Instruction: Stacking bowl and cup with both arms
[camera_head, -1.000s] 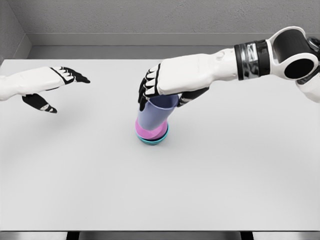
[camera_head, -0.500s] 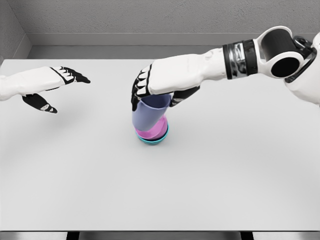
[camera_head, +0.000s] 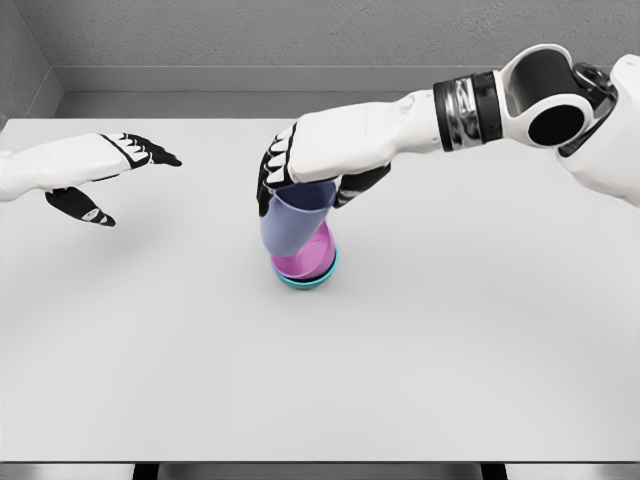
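Gripping the lavender cup (camera_head: 293, 222) from above, the right hand (camera_head: 300, 170) has its black-tipped fingers (camera_head: 268, 183) curled over the cup's rim on the side toward the table's left edge and its thumb on the opposite side. The cup tilts, its base leaning toward the left edge and held above the pink bowl (camera_head: 308, 257), which is nested inside a teal bowl (camera_head: 305, 281). This stack stands on the white table (camera_head: 450, 340) near the middle of its width and somewhat closer to the far edge than to the near one. The right arm reaches in from the far right corner. The left hand (camera_head: 110, 175) hovers near the left edge, well apart from the stack, fingers extended and spread, thumb hanging below, holding nothing.
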